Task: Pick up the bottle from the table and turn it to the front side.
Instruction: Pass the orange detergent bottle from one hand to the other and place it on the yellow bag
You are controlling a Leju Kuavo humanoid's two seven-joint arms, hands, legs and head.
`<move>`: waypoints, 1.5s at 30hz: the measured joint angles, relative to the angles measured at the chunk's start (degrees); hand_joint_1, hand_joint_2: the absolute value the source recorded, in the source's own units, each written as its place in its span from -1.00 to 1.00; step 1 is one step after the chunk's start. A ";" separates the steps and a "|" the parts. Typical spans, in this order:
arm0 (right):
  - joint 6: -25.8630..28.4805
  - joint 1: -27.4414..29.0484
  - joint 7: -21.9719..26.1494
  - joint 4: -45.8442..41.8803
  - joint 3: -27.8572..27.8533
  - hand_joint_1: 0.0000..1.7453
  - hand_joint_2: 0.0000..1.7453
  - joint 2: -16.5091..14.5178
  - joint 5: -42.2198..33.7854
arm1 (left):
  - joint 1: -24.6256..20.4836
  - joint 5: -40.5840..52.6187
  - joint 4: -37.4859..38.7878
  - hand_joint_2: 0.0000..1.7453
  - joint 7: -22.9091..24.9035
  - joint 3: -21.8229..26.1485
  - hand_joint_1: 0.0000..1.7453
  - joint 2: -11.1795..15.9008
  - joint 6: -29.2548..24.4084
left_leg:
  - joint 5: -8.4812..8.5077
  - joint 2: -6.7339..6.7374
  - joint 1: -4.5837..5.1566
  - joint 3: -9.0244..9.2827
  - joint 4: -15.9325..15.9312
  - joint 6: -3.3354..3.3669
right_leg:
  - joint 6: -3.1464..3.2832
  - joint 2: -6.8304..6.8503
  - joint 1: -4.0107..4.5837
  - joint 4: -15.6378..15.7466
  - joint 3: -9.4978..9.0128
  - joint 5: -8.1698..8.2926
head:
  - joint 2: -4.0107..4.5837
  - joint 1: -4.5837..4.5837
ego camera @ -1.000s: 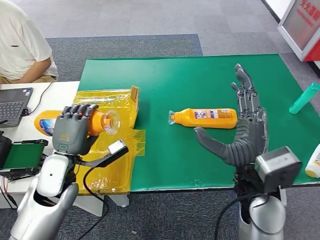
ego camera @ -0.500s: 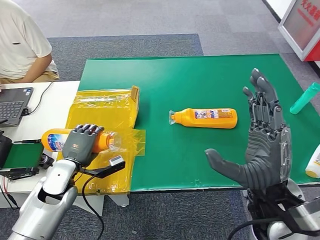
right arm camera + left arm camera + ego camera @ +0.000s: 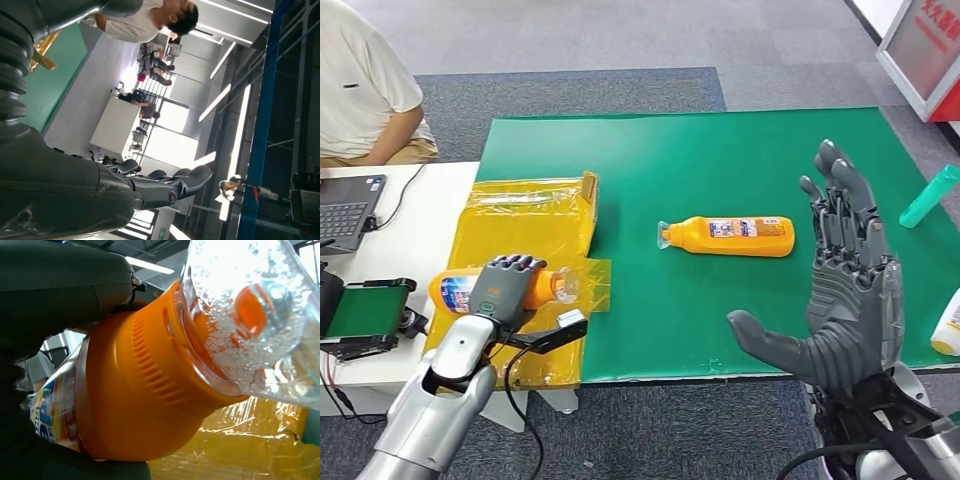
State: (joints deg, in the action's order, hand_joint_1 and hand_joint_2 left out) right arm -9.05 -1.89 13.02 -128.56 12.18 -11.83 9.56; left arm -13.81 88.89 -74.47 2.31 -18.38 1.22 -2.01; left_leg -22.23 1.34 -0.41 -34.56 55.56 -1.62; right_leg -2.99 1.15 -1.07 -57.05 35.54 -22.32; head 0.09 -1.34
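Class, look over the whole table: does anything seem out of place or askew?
Yes. The yellow plastic sheet lies crumpled and overhangs the table edge. An orange bottle and a green bottle lie on their sides.

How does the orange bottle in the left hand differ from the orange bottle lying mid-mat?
The held bottle is gripped by the left hand over the yellow bag; the mat bottle lies untouched on the green mat. The held bottle's clear cap points right, the mat bottle's points left. Both are orange, labelled and lie sideways.
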 joint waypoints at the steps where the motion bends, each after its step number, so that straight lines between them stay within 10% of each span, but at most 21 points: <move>1: -0.04 0.00 0.04 0.00 0.06 -1.00 1.00 0.01 -0.04 | -0.13 0.00 0.22 1.00 -0.10 0.20 1.00 -0.38 -0.01 | 0.00 0.00 0.00 0.00 0.00 0.00 | 0.00 0.00 0.00 0.00 0.00 0.00 | 0.00 0.00; 10: -0.31 -0.01 0.21 0.00 0.34 -1.00 1.00 0.05 -0.32 | -1.54 0.00 1.94 1.00 -0.30 0.39 1.00 -2.75 0.00 | 0.00 0.00 0.00 0.00 0.00 0.00 | 0.00 0.00 0.00 0.00 -0.01 0.00 | 0.01 -0.02; 14: -0.31 0.06 0.67 -0.26 0.33 -1.00 1.00 0.10 -0.51 | -1.70 0.00 2.57 1.00 -0.15 0.37 -1.00 -3.31 0.03 | 0.00 0.00 0.00 0.00 0.00 0.00 | 0.00 0.00 0.00 0.00 0.00 0.00 | 0.01 -0.01; 34: -0.68 0.72 1.95 -2.40 -0.44 -1.00 1.00 0.86 0.42 | -1.68 -0.04 4.28 1.00 -0.47 0.89 -1.00 -4.20 -0.38 | 0.01 0.00 0.00 0.00 0.00 0.00 | 0.00 0.00 0.00 0.00 -0.02 0.00 | 0.00 0.00; 45: -0.76 2.48 2.09 -2.69 -1.06 -1.00 1.00 0.95 2.68 | 2.51 -8.58 -7.63 1.00 -9.84 6.85 -1.00 -10.42 -0.21 | -0.01 0.00 0.00 -0.03 0.00 0.02 | 0.00 0.00 0.00 0.00 -0.01 0.00 | 0.00 -0.01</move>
State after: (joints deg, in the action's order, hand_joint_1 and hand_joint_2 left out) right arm -9.81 0.59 15.10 -131.25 11.12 -10.88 12.25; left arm -11.30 80.31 -82.10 -7.53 -11.53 -9.20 -2.22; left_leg -22.25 1.34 -0.41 -34.59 55.56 -1.61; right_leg -2.99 1.15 -1.07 -57.05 35.53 -22.32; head 0.09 -1.35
